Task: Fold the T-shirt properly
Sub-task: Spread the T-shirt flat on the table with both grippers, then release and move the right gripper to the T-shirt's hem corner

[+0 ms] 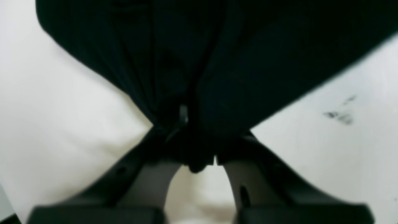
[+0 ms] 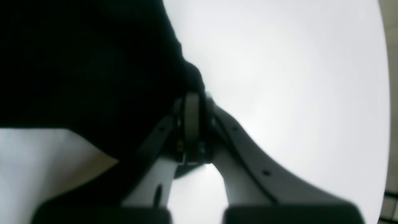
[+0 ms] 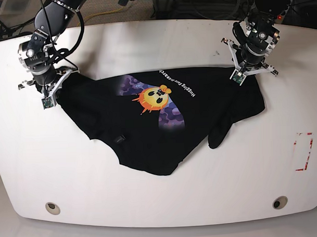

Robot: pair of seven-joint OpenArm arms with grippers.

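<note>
Black cloth of the T-shirt (image 1: 217, 62) fills the upper part of the left wrist view and narrows down into the left gripper (image 1: 199, 155), whose two jaws are closed together on a bunch of the cloth; the white table (image 1: 62, 124) shows on both sides, with some dark marks (image 1: 340, 115) on it at the right. In the right wrist view the shirt (image 2: 87, 68) covers the upper left part, and its edge goes between the jaws of the right gripper (image 2: 192, 124), which are pressed together on the cloth; the table (image 2: 295, 77) is bright and bare at the right. In the base view the shirt (image 3: 164, 123) lies spread in the middle of the table (image 3: 161, 201), with the orange face (image 3: 153, 98) over purple shapes and a line of white text (image 3: 179, 82) turned upward. The right gripper (image 3: 47, 91), on the left of this view, grips the shirt at its left end, and the left gripper (image 3: 245, 71), on the right of this view, grips it at the upper right corner. One sleeve (image 3: 224, 132) lies loose below the left gripper. A red mark (image 3: 304, 151) is near the table's right edge, well apart from the shirt.
</note>
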